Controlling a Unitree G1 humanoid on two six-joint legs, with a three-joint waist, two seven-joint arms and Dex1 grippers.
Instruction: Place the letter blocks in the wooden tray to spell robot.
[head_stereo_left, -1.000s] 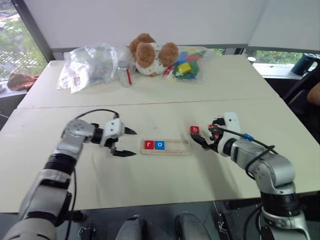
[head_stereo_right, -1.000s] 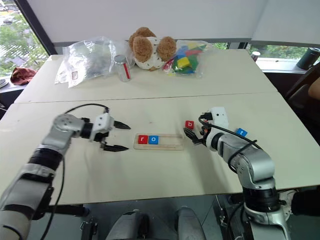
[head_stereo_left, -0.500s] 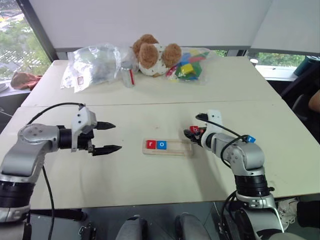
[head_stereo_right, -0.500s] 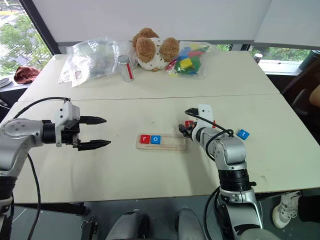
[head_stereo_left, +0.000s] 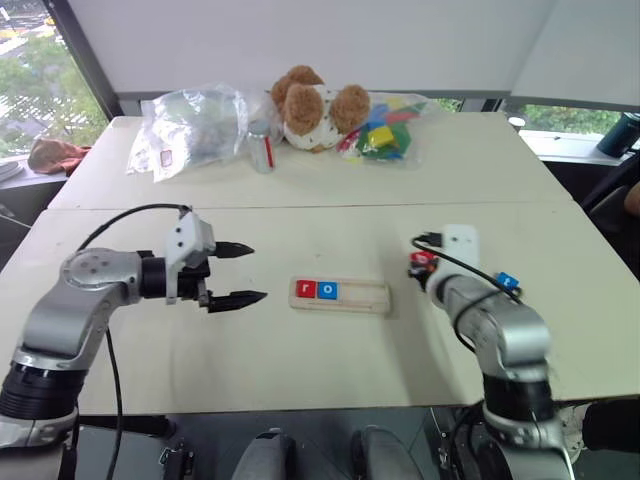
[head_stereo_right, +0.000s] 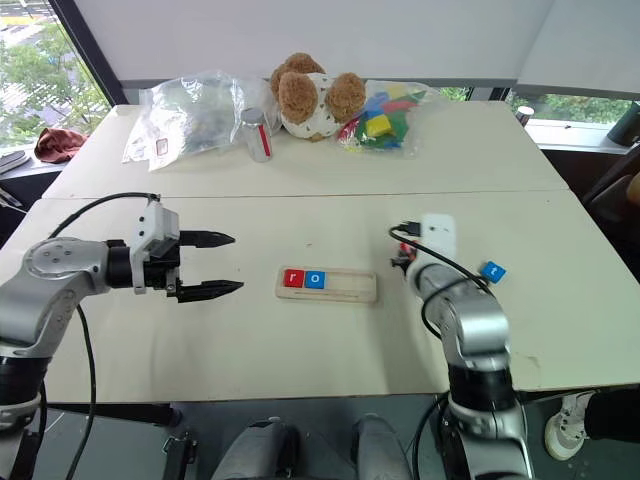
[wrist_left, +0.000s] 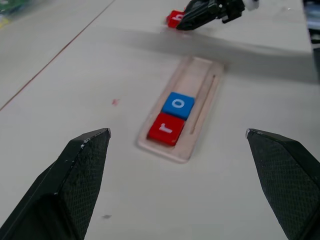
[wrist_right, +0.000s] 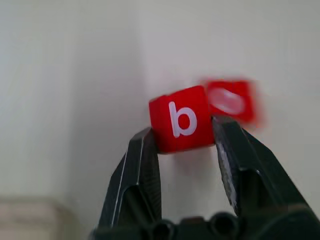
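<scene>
light-wood tray (head_stereo_left: 340, 296), glossy red tile (wrist_right: 182, 119)

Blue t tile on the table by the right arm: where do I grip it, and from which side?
Pinch the blue t tile across two opposite side edges, coming from above. It lies flat, letter up, on the table, so only its thin edges offer purchase.
</scene>
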